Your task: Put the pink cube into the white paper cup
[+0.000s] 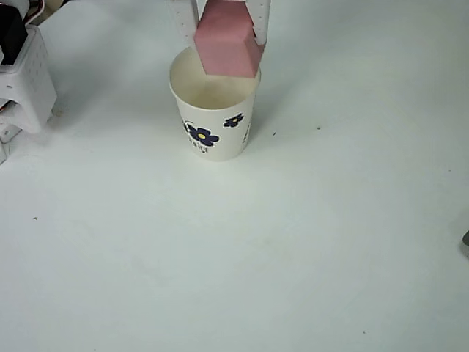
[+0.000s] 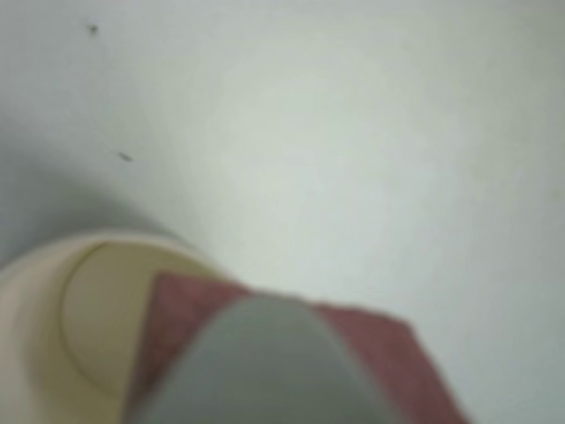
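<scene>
The cube is held between the fingers of the gripper, above the far rim of the cup in the overhead view. It seems best shifted a little toward the cup's centre before release, so the rim is not struck.

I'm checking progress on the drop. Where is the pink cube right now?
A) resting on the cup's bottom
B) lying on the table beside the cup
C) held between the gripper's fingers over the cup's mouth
C: the pink cube sits clamped in the gripper, overlapping the white paper cup rim from above.
</scene>
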Available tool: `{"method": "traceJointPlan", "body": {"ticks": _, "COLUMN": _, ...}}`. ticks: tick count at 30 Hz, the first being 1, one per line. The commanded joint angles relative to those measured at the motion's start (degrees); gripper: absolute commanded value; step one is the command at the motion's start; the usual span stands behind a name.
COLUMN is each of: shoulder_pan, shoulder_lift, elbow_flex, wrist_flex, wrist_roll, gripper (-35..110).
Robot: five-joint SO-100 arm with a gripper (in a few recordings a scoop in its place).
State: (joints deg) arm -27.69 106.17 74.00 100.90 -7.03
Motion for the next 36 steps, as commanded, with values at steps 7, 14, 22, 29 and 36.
{"method": "traceJointPlan", "body": {"ticks": 7, "shoulder_pan": -7.1, "shoulder_lift": 9.3, "elbow_flex": 7.7, "wrist_flex": 0.6, "wrist_roll": 6.1, "gripper": 13}}
{"method": "traceJointPlan", "body": {"ticks": 14, "shoulder_pan": -9.4, "shoulder_lift": 10.5, "elbow_flex": 11.8, "wrist_flex": 0.6, "wrist_roll": 8.4, "gripper": 13}}
{"method": "traceJointPlan", "body": {"ticks": 22, "shoulder_pan": -9.7, "shoulder_lift": 10.4, "elbow_flex": 14.2, "wrist_flex": 0.5, "wrist_roll": 8.7, "gripper": 13}}
{"method": "traceJointPlan", "body": {"ticks": 29, "shoulder_pan": -9.1, "shoulder_lift": 10.2, "elbow_flex": 14.7, "wrist_flex": 0.0, "wrist_roll": 8.7, "gripper": 13}}
{"method": "traceJointPlan", "body": {"ticks": 36, "shoulder_pan": -8.5, "shoulder_lift": 10.2, "elbow_flex": 15.2, "wrist_flex": -2.0, "wrist_roll": 7.8, "gripper": 13}}
